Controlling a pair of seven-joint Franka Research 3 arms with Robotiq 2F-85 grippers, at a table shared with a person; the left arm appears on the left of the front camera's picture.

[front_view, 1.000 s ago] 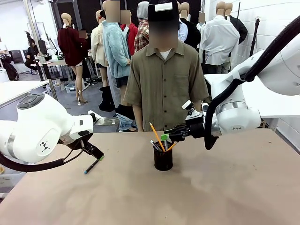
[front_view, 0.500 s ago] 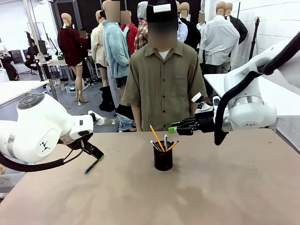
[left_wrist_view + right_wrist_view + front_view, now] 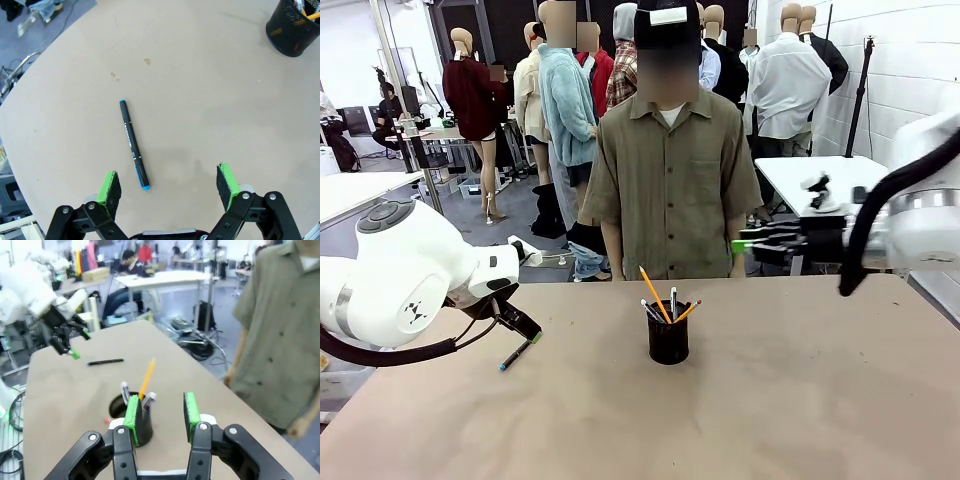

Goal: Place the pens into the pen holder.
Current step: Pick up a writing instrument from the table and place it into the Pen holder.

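Observation:
The black mesh pen holder (image 3: 668, 340) stands mid-table with a yellow pencil (image 3: 653, 291) and several other pens sticking out of it. A dark pen with a teal-blue tip (image 3: 133, 143) lies flat on the table at the left; it is the thin stick (image 3: 515, 355) in the front view. My left gripper (image 3: 169, 185) hovers open just above it, green pads either side, nothing held. My right gripper (image 3: 738, 246) is open and empty, raised to the right of the holder (image 3: 135, 420), which stands below and behind its fingers in the right wrist view.
A person in an olive shirt (image 3: 668, 180) stands at the far edge behind the holder. The tan table (image 3: 770, 400) is bare around the holder. Its curved left edge (image 3: 30, 100) runs close to the lying pen.
My right gripper has drawn back up and to the right, away from above the holder, leaving the pens standing in it. The left arm has not moved.

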